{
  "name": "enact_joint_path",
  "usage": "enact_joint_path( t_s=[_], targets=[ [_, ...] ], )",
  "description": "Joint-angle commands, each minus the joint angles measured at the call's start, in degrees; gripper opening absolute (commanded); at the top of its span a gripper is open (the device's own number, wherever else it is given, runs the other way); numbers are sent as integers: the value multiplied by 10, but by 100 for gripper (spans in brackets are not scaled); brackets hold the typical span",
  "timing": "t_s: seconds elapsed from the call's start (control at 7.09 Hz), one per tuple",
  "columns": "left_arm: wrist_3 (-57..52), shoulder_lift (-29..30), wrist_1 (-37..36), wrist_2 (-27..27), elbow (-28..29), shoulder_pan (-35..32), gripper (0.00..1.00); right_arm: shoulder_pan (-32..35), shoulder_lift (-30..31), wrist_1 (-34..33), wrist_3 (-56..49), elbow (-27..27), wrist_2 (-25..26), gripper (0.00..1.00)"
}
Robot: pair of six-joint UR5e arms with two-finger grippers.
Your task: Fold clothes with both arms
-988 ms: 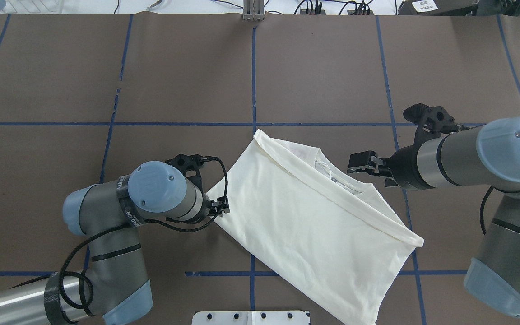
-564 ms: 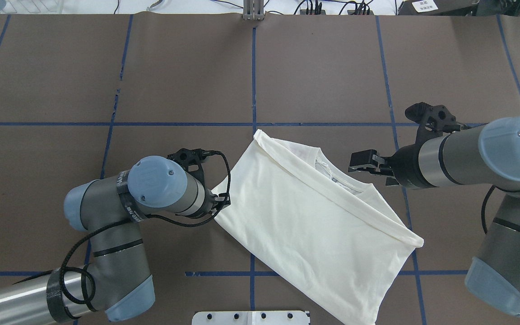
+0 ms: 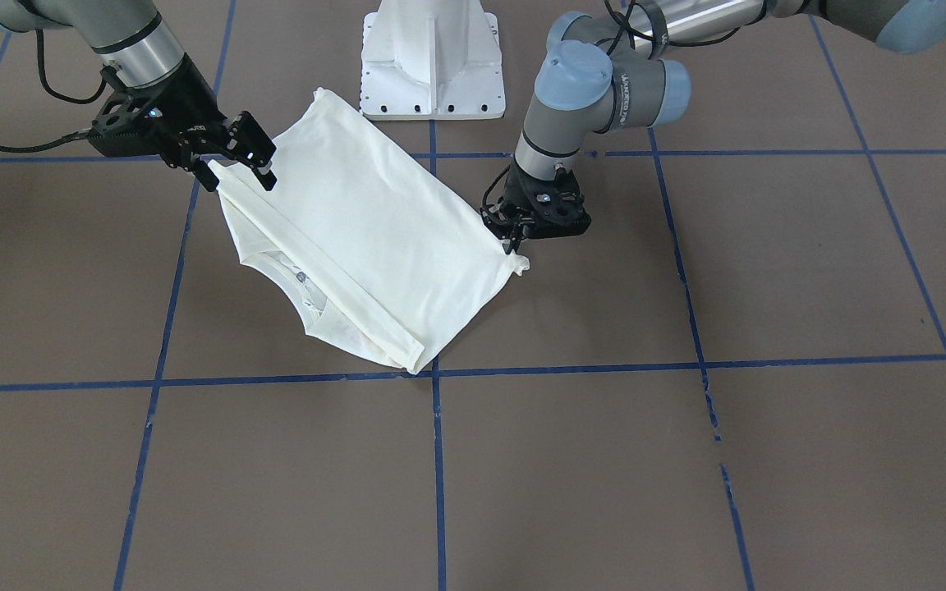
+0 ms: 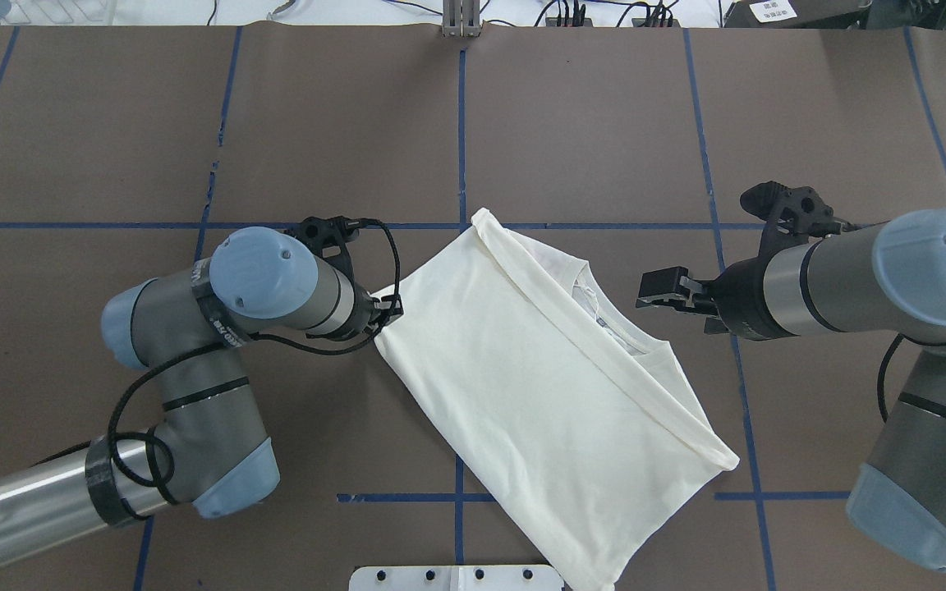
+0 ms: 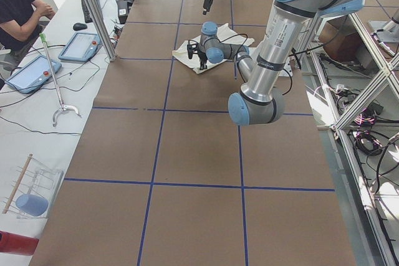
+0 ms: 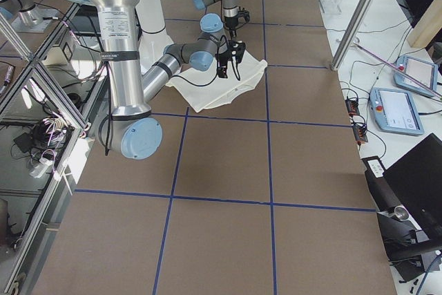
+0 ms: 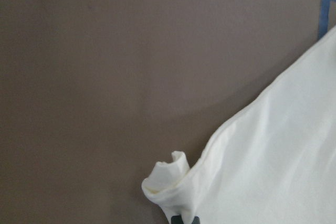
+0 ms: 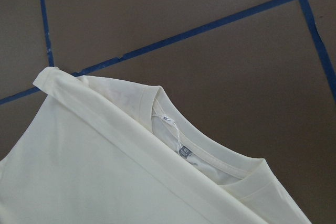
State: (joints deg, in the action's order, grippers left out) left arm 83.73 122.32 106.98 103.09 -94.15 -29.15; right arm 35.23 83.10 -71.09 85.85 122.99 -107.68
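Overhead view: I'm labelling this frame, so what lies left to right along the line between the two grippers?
First the left arm → left gripper, at the shirt's corner → T-shirt → right gripper → right arm.

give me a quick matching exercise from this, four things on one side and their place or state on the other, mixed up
Things:
1. left end effector
2. right end effector
3. T-shirt
4. neck label

Place or state:
a. inside the collar
b. open, holding nothing
c. lying folded on the table, plain side up
d. shut on a corner of the fabric

Pairs: 1-d, 2-b, 3-c, 4-a
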Motion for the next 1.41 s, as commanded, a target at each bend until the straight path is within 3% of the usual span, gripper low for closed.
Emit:
enact_joint_path(
  t_s=[0.0, 0.28, 0.56, 0.71, 0.85, 1.13, 1.27],
  targets=[
    [-33, 80, 73, 0, 153, -67, 0, 0, 0, -3, 0, -2, -1, 100],
    [-129, 171, 118, 0, 297, -128, 0, 0, -2, -4, 8, -19, 2, 100],
    [-139, 228, 238, -17, 414, -135, 0, 1, -3, 3, 0, -42, 3, 100],
    [-139, 232, 278, -23, 438, -133, 15, 2, -25, 2, 0, -52, 0, 100],
    [-141, 228, 281, -25, 445, -133, 99, 1, -40, -4, 0, -57, -1, 100],
    [-223, 229, 277, -28, 441, -151, 100, -2, -61, -35, -16, -74, -2, 100],
    [-224, 224, 258, -23, 419, -154, 100, -3, -97, -104, -63, -77, -2, 100]
  ],
)
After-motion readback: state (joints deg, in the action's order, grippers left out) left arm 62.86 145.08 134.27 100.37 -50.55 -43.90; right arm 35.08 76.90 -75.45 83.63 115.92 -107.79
